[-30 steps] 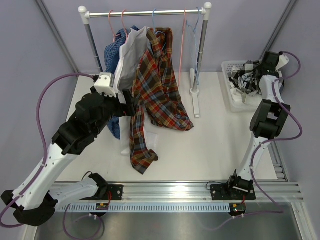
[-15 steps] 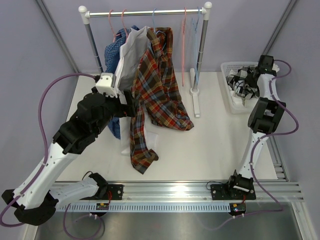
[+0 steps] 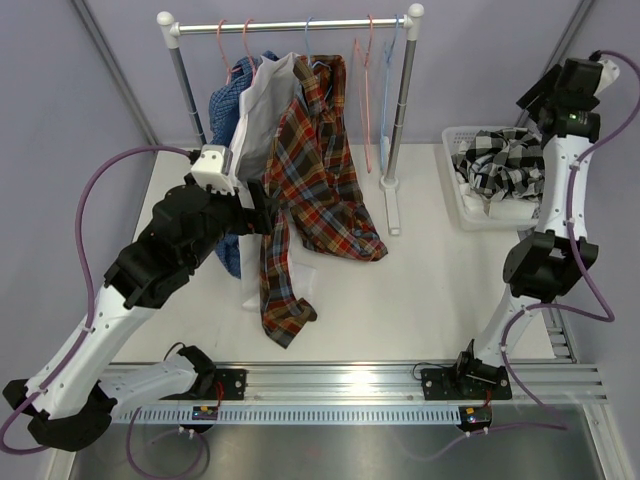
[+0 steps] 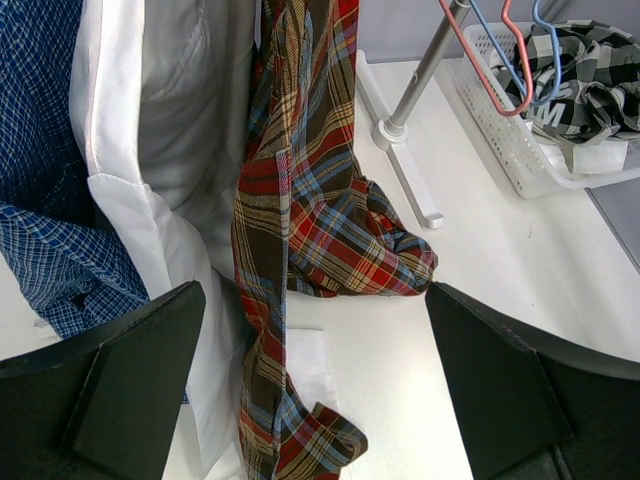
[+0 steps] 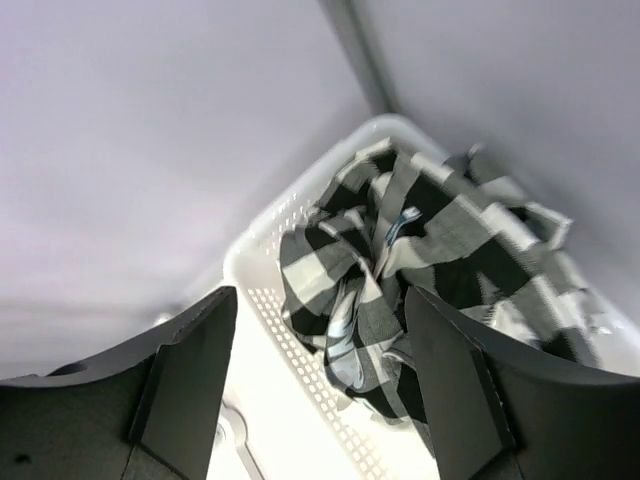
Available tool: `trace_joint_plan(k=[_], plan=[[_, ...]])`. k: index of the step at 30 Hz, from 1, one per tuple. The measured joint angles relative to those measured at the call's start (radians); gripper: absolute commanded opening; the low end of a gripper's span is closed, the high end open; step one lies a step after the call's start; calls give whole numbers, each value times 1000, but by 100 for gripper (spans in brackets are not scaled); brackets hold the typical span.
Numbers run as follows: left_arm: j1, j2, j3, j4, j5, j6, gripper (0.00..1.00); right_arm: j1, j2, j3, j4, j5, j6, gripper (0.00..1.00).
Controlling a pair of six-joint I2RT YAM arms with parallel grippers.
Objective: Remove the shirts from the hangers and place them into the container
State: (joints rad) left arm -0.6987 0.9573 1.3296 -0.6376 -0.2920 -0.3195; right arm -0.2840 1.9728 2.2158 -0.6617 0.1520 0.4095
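Three shirts hang on the rack: blue checked (image 3: 228, 100), plain white (image 3: 262, 115) and red-orange plaid (image 3: 315, 170), whose tail lies on the table. Bare pink and light blue hangers (image 3: 375, 90) dangle at the rod's right end. My left gripper (image 3: 262, 208) stands open beside the plaid shirt (image 4: 300, 200), nothing between its fingers (image 4: 315, 380). The container (image 3: 458, 195), a white lattice basket, holds the black-and-white checked shirt (image 3: 505, 160). My right gripper (image 3: 530, 100) hovers open above it, with the checked shirt (image 5: 420, 270) and the basket rim (image 5: 290, 330) below its jaws (image 5: 320, 370).
The rack's rod (image 3: 290, 24) spans two posts; its right foot (image 3: 392, 205) runs across the table between the plaid shirt and the basket. Purple walls close in left, back and right. The rail with the arm bases lies along the near edge.
My right gripper has opened, let the checked shirt fall into the basket, and risen well above it. The left arm has not moved.
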Motion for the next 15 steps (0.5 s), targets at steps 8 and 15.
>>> trace_joint_plan(k=[8,15], plan=[[0,-14,-1,0,0,1,99,-100,-104,-196,81,111,32,74],[0,-20,-2,0,-1,1,99,-101,133,-225,89,34,40,73]])
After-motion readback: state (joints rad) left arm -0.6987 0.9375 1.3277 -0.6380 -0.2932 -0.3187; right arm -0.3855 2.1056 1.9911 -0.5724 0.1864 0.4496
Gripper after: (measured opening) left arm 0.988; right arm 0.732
